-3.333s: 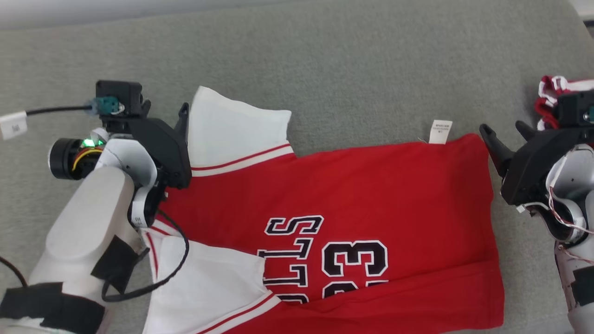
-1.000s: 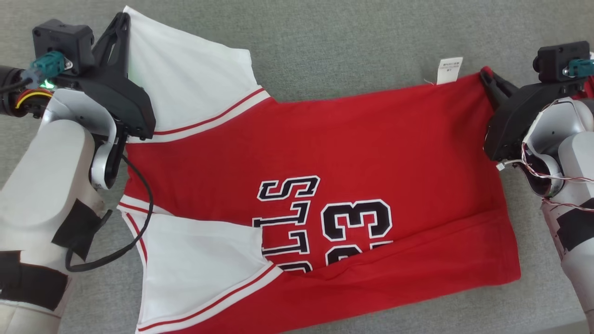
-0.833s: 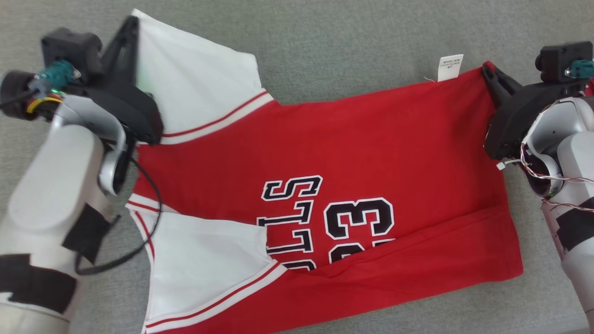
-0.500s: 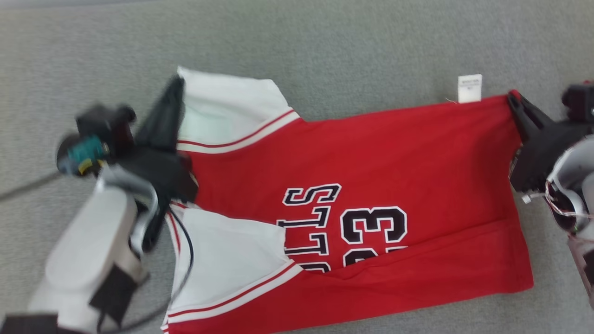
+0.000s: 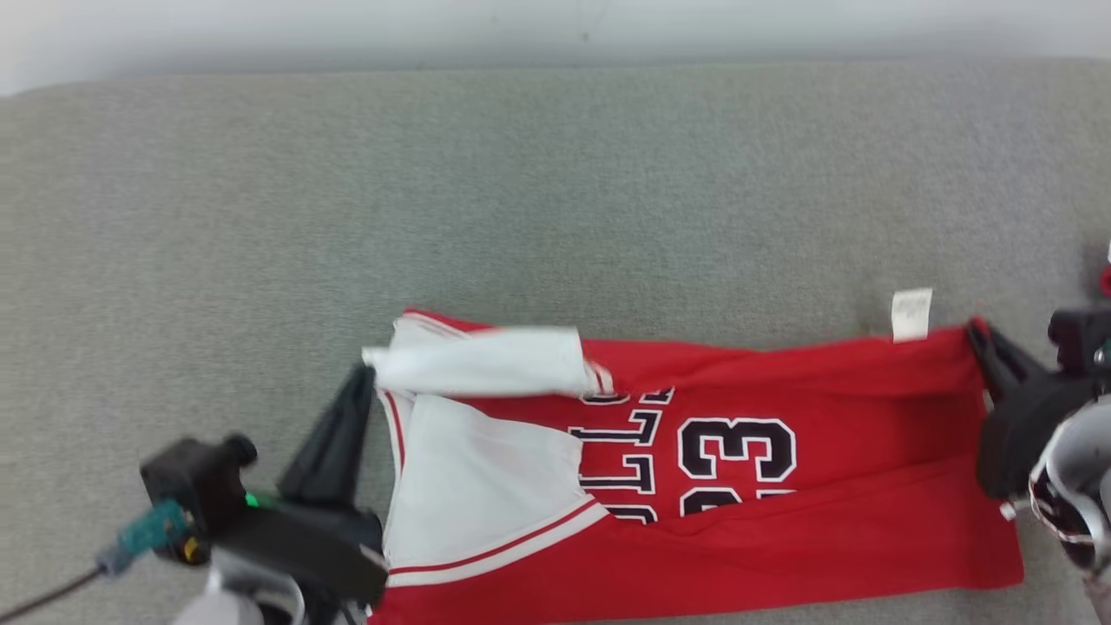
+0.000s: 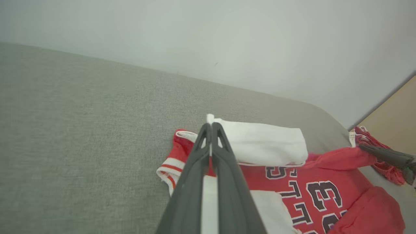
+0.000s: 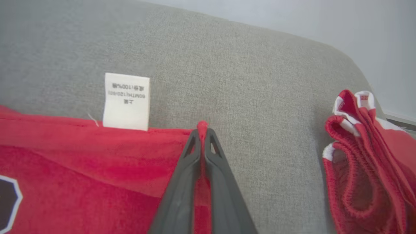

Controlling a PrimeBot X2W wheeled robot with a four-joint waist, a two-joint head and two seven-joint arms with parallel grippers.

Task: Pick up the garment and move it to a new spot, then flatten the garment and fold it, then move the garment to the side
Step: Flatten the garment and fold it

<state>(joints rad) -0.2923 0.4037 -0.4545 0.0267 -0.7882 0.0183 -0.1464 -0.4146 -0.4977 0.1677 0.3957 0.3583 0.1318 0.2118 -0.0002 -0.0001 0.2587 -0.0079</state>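
The garment [image 5: 781, 529], a red jersey with white sleeves and black-and-white lettering, lies on the grey surface [image 5: 521, 191] in the lower half of the head view. Its far edge is raised off the surface and the far white sleeve [image 5: 486, 360] is doubled over the chest. My left gripper [image 5: 363, 378] is shut on that sleeve's edge; in the left wrist view white cloth shows between the closed fingers of the left gripper [image 6: 210, 125]. My right gripper [image 5: 979, 334] is shut on the red hem corner, beside the white label [image 5: 911, 314]. The right wrist view shows the right gripper [image 7: 202, 131] pinching that corner.
A second red-and-white piece of clothing [image 7: 360, 162] lies bunched just right of my right gripper. A pale wall [image 5: 555, 26] runs behind the surface's far edge. Bare grey surface stretches beyond the garment and to its left.
The head camera has tilted up. My left gripper has drawn the garment's far edge toward me, so the far sleeve and upper part now fold over the lettering.
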